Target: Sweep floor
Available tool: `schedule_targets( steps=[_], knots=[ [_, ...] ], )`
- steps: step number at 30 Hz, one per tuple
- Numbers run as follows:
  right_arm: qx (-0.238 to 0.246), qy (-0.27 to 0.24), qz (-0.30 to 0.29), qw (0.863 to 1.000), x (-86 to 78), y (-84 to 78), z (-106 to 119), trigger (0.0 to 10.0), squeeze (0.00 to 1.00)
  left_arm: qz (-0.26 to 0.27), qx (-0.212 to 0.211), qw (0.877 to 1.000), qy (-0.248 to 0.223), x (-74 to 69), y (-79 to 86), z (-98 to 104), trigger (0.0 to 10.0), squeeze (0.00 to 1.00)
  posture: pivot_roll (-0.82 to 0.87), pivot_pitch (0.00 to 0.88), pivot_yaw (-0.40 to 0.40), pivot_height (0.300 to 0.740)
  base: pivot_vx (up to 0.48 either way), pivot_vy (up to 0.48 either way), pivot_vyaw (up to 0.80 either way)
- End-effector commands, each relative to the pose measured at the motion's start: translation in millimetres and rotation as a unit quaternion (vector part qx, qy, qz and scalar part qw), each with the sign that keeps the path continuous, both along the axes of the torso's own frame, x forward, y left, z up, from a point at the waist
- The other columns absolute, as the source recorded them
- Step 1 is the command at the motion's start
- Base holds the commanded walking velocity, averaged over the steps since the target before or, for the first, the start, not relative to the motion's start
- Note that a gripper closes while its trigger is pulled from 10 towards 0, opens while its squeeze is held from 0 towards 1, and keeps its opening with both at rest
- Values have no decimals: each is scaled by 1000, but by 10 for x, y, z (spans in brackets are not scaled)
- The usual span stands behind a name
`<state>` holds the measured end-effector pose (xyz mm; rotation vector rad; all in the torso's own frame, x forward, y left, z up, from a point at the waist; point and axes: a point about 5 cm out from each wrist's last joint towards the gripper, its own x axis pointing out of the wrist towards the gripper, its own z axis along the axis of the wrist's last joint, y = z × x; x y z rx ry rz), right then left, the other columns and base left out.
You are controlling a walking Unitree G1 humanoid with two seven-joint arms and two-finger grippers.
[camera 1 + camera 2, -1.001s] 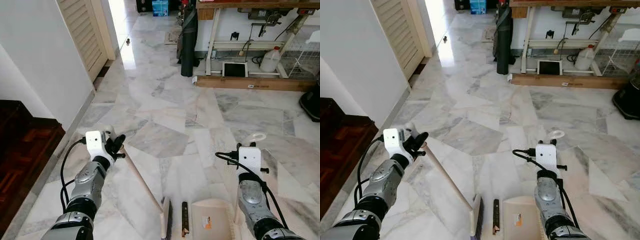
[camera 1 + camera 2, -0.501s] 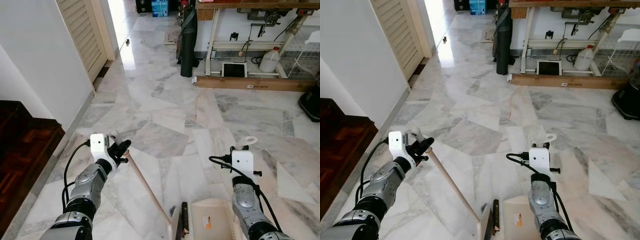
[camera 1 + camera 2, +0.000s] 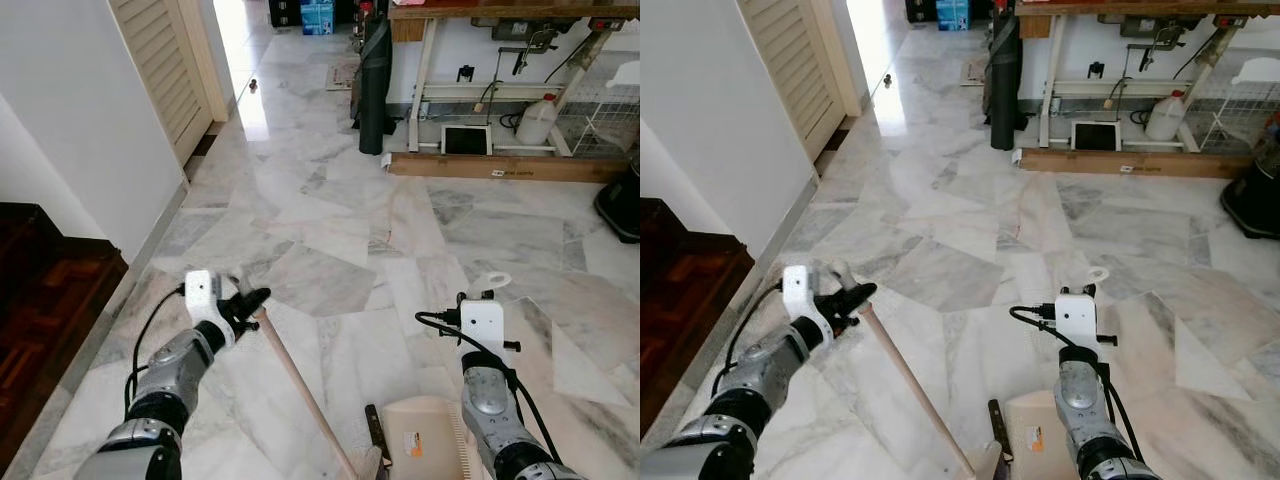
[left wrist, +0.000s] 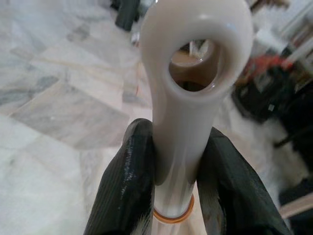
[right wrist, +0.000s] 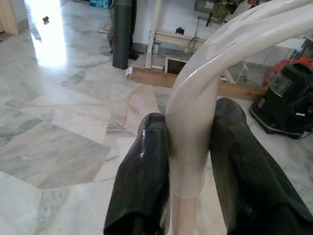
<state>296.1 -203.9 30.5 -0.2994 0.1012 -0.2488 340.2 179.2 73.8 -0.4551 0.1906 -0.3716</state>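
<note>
Broom [image 3: 300, 385], slanting from my left gripper [image 3: 247, 300] clamped on its top down to the frame's bottom centre, meets the dustpan [image 3: 420, 440] whose handle my right gripper [image 5: 190, 147] pinches, so I judge sweeping underway, with the marble floor [image 3: 330, 230] beyond unswept.

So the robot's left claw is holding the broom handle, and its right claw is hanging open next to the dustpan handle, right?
Not quite. The left claw does grip the broom handle, but the right claw is not open: the right wrist view shows its two black fingers clamped on the dustpan handle.
</note>
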Motion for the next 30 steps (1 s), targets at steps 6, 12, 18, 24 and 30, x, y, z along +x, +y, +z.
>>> schedule_targets(
  steps=[6, 12, 18, 24, 30],
  knots=[
    [6, 29, 10, 1000, -32, 63, -87, 10000, 0, 35, -58, 995, -80, 134, 144, 386, 10000, 0, 86, 51, 79, 740, 0, 0, 0],
    [6, 30, 10, 999, -40, 56, -94, 10000, 0, 105, 2, 985, -138, 125, 362, 587, 10000, 0, 90, 52, 79, 740, 0, 0, 0],
    [6, 30, 13, 999, -35, 66, -92, 10000, 0, 137, 128, 973, -135, 102, 386, 496, 10000, 0, 89, 53, 76, 740, 0, 0, 0],
    [6, 26, 15, 1000, -25, 65, -76, 10000, 0, 111, 179, 972, -101, 71, 207, 253, 10000, 0, 72, 59, 80, 740, 0, 0, 0],
    [3, 17, 13, 1000, -26, 26, -53, 10000, 0, 113, 202, 970, -68, 46, 82, 76, 10000, 0, 43, 71, 86, 740, 0, 0, 0]
  ],
)
